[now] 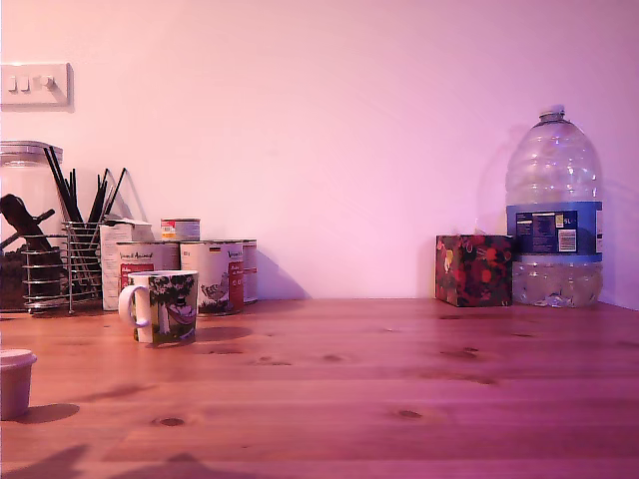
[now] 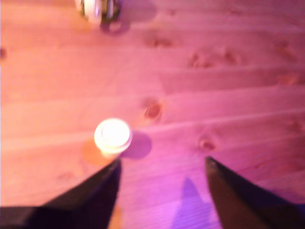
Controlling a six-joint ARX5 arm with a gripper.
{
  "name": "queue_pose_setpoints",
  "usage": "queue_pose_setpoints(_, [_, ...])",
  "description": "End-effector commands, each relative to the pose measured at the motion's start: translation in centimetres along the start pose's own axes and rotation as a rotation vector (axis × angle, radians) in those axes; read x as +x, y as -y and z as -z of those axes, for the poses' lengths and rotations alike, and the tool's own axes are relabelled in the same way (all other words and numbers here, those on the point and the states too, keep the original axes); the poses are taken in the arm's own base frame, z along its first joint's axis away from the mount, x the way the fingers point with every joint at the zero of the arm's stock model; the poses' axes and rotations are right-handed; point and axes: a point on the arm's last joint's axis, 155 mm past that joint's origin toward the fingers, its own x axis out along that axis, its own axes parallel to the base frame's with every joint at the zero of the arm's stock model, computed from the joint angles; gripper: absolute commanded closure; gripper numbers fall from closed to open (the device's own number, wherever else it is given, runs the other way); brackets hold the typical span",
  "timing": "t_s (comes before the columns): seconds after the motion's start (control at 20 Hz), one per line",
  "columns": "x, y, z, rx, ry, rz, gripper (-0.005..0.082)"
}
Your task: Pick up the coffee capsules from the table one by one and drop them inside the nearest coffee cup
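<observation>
You get pink-purple light in both views. Exterior view is dim but sharp; the big water bottle (image 1: 553, 210) throws a soft shadow on the wall. Wrist view is blurry, esp. the dark fingers (image 2: 97, 193). The small white tub (image 2: 112, 136) glares bright, washed out.

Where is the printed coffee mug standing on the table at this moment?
In the exterior view, the mug stands on the table toward the exterior view's left, just in front of the printed tins and near the wire utensil holder.
</observation>
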Motion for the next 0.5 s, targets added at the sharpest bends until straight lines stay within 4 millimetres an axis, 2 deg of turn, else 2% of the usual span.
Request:
queue_pose_setpoints(0.0, [0.4, -0.5, 0.8, -0.007, -0.023, -0.022, 0.0166])
queue_pose_setpoints(0.2, [1.0, -1.6, 1.4, -0.007, -0.055, -0.078, 0.0166])
queue_pose_setpoints(0.45, [1.2, -1.7, 1.5, -0.008, -0.064, -0.080, 0.0166])
